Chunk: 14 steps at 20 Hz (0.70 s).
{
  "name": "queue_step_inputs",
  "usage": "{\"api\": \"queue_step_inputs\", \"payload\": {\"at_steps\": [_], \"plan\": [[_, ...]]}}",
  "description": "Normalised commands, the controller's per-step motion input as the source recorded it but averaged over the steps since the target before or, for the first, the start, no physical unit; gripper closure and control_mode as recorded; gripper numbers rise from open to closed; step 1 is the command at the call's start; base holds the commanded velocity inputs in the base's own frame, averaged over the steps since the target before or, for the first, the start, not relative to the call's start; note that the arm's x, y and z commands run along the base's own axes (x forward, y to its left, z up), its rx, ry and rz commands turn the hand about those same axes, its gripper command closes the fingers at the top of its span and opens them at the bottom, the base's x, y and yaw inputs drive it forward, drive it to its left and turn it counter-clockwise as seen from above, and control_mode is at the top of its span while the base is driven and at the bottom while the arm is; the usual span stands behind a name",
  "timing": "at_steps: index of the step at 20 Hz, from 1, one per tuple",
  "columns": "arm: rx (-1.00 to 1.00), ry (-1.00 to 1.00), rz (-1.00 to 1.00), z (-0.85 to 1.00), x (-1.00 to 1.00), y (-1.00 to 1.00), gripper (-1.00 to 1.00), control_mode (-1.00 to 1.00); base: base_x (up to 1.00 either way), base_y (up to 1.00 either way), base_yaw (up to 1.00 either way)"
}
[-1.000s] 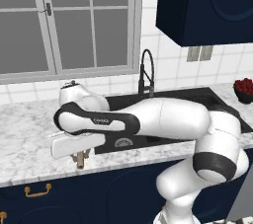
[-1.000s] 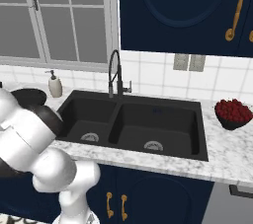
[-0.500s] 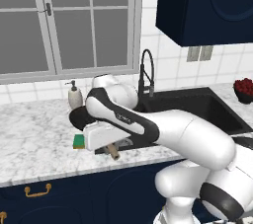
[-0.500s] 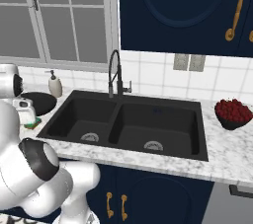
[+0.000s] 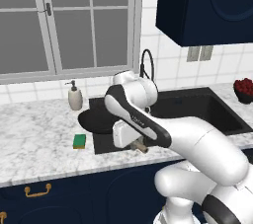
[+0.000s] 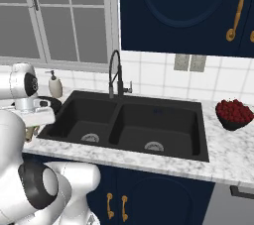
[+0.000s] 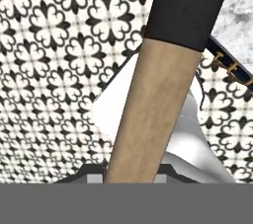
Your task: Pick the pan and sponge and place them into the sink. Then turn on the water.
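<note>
I hold the pan (image 5: pixel 100 121) by its wooden handle (image 7: pixel 150 114); the end effector (image 5: pixel 140 145) is clenched around that handle, near the front edge of the marble surface (image 5: pixel 34 139). The black pan body hangs at the left rim of the sink (image 5: pixel 197 107), at about nine o'clock from the basins, so I judge it is being carried toward the left basin. The sponge (image 5: pixel 79 141) lies flat on the surface at about eight o'clock from the pan, just beside it and not yet picked. A soap bottle (image 5: pixel 74 96) stands upright at eleven o'clock from the pan.

The hand view gives the grip: the tan handle runs up from between the fingertips into the black pan, with patterned floor (image 7: pixel 54 70) far below. The right base view shows both empty basins and the arched faucet (image 6: pixel 115 73), with a bowl of red fruit (image 6: pixel 233 115) at three o'clock.
</note>
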Motion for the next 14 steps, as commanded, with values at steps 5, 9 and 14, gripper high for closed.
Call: {"api": "queue_step_inputs", "payload": {"at_steps": [5,9,14], "plan": [[0.07,0.08,0.25,0.14,0.00,-0.89,1.00,-1.00,0.00,0.00,0.00],[0.07,0.08,0.19,0.20,0.00,-0.77,1.00,-1.00,0.00,0.00,0.00],[0.12,-0.02,0.11,0.01,0.00,-0.73,1.00,-1.00,0.00,0.00,0.00]]}}
